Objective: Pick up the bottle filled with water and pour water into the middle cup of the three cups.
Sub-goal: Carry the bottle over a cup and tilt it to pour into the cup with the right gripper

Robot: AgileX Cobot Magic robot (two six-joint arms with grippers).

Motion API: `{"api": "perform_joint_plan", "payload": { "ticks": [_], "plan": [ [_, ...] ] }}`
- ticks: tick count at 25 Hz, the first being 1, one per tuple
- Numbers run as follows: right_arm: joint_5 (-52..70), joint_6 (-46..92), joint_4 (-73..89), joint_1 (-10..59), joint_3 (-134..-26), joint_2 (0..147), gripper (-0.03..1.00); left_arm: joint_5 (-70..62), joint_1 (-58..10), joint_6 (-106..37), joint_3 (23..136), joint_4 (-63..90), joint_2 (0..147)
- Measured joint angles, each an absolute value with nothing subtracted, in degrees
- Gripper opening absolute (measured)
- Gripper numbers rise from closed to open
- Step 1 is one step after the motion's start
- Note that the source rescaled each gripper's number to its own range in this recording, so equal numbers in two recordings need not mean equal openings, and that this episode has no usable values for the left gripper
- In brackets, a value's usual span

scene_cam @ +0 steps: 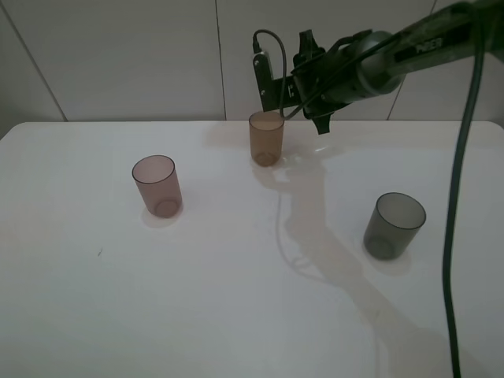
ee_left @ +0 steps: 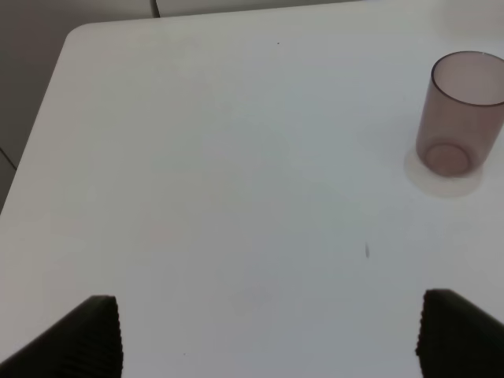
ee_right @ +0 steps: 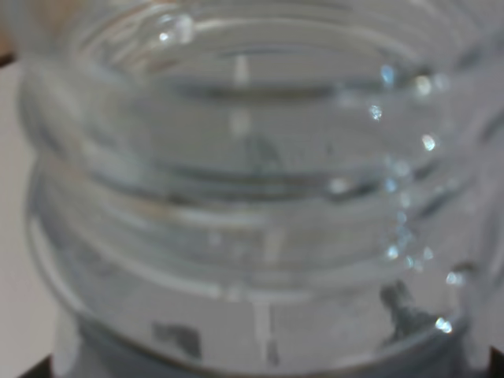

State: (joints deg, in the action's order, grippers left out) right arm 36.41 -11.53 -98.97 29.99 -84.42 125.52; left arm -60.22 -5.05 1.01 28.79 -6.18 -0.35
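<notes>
The three cups stand on the white table (scene_cam: 236, 315): a mauve-pink cup (scene_cam: 157, 185) at the left, the amber middle cup (scene_cam: 266, 138) at the back centre, and a dark grey cup (scene_cam: 394, 226) at the right. My right gripper (scene_cam: 310, 79) hangs just above and behind the amber cup's rim. It is shut on the clear bottle (ee_right: 252, 197), whose wide threaded neck, beaded with droplets, fills the right wrist view. In the exterior view the bottle is too clear to make out. My left gripper (ee_left: 268, 339) is open over bare table, and the pink cup (ee_left: 461, 114) stands well away from it.
The right arm (scene_cam: 394, 55) reaches in from the upper right, above the table's back edge. A dark cable (scene_cam: 461, 197) hangs down along the right side. A pale panelled wall (scene_cam: 118, 55) runs behind the table.
</notes>
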Motion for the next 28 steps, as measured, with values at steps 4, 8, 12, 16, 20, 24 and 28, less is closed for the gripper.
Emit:
{"api": "perform_joint_plan", "payload": {
  "ticks": [4,8,12,16,20,24,28],
  "plan": [
    [37.0,-10.9,-99.0,30.0,-84.8,125.5,0.00,-60.2,-5.0,1.0,28.8,-6.2,-0.3],
    [37.0,-10.2,-99.0,30.0,-85.0,125.5,0.00,-60.2,-5.0,1.0,28.8,-6.2,-0.3],
    [37.4,-7.3,-99.0,30.0,-85.1,125.5,0.00,-60.2,-5.0,1.0,28.8,-6.2,-0.3],
    [37.4,-5.4,-99.0,29.8,-85.1,125.5,0.00,-60.2,-5.0,1.0,28.8,-6.2,-0.3],
    [37.5,-4.3,-99.0,29.1,-85.1,125.5,0.00,-60.2,-5.0,1.0,28.8,-6.2,-0.3],
    [37.7,-4.0,-99.0,28.7,-85.1,125.5,0.00,-60.2,-5.0,1.0,28.8,-6.2,-0.3],
    [37.5,-2.3,-99.0,28.7,-85.1,125.5,0.00,-60.2,-5.0,1.0,28.8,-6.2,-0.3]
  ]
}}
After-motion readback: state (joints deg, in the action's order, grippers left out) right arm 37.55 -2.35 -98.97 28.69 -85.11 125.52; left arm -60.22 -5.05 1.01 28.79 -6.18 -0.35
